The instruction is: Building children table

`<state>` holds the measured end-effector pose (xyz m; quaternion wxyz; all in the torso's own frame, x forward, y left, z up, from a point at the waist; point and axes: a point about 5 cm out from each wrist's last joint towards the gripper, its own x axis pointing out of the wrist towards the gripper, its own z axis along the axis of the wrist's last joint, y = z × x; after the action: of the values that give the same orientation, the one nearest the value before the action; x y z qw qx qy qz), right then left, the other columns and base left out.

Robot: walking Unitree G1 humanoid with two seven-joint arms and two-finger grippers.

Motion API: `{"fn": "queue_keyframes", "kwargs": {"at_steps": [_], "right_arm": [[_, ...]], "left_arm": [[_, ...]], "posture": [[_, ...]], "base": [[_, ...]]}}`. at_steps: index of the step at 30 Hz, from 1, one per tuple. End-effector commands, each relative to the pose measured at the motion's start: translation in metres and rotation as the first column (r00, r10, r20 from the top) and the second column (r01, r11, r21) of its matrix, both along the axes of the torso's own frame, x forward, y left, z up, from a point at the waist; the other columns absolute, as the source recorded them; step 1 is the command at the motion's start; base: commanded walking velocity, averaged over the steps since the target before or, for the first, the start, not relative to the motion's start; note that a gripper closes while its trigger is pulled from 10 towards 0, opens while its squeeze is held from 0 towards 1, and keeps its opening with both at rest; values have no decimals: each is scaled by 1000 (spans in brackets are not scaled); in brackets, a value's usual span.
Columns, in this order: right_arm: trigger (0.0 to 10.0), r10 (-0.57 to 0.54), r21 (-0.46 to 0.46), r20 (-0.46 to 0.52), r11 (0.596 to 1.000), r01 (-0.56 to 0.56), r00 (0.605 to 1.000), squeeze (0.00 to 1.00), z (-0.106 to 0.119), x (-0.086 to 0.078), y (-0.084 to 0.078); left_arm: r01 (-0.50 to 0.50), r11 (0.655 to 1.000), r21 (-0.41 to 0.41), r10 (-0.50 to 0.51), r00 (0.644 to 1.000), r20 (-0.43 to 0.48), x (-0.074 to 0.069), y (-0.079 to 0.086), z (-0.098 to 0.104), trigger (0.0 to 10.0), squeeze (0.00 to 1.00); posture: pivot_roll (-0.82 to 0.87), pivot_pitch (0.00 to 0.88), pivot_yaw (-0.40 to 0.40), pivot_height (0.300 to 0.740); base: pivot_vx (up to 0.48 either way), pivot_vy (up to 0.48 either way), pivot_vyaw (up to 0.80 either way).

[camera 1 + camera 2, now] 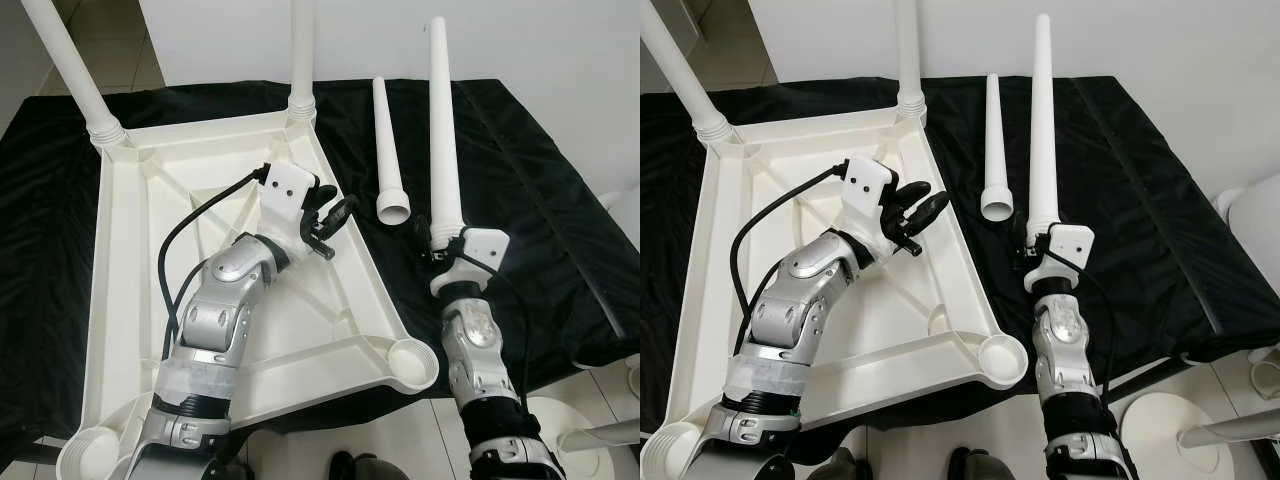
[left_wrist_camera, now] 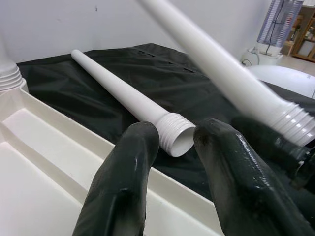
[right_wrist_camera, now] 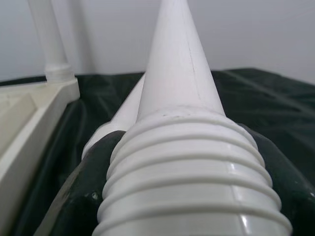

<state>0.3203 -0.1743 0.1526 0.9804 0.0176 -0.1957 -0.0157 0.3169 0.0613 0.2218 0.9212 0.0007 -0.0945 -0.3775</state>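
An upturned white children's table top [image 1: 130, 330] lies on a black cloth, with two white legs [image 1: 70, 70] screwed into its far corners. My right gripper [image 1: 440, 245] is shut on the threaded end of a third white leg [image 1: 444, 130], which points away from me. A fourth leg [image 1: 386, 150] lies loose on the cloth just left of it, threaded end [image 2: 174, 132] toward me. My left gripper [image 1: 330, 220] hovers open over the table top's right rim, its fingers [image 2: 123, 182] aimed at the loose leg.
An open corner socket [image 1: 412, 362] sits at the table top's near right, another [image 1: 85, 452] at the near left. The black cloth [image 1: 540, 200] covers a low platform; white floor and a round white base [image 1: 545, 415] lie at the lower right. A white wall stands behind.
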Motion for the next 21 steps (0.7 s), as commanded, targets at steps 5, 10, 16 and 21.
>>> {"fn": "queue_keyframes", "kwargs": {"at_steps": [5,10,16,21], "right_arm": [[10000,-2,-75,121,997,11,993,0,12,-19,5],[10000,20,-96,136,995,-7,990,0,15,-23,7],[10000,145,-186,167,976,-113,975,0,22,-31,28],[10000,180,-254,200,959,-127,963,0,30,-33,38]], "left_arm": [[46,993,-106,-53,996,-68,5,6,5,10000,1000],[82,985,-154,-96,991,-89,8,9,12,10000,1000],[214,934,-285,-277,940,-201,19,14,29,10000,0],[269,896,-353,-372,889,-267,21,10,34,10000,0]], "posture": [[0,85,22,740],[-7,82,30,740],[-21,77,37,740],[-22,71,32,740]], "base": [[0,0,0],[0,0,0],[0,0,0],[0,0,0]]}}
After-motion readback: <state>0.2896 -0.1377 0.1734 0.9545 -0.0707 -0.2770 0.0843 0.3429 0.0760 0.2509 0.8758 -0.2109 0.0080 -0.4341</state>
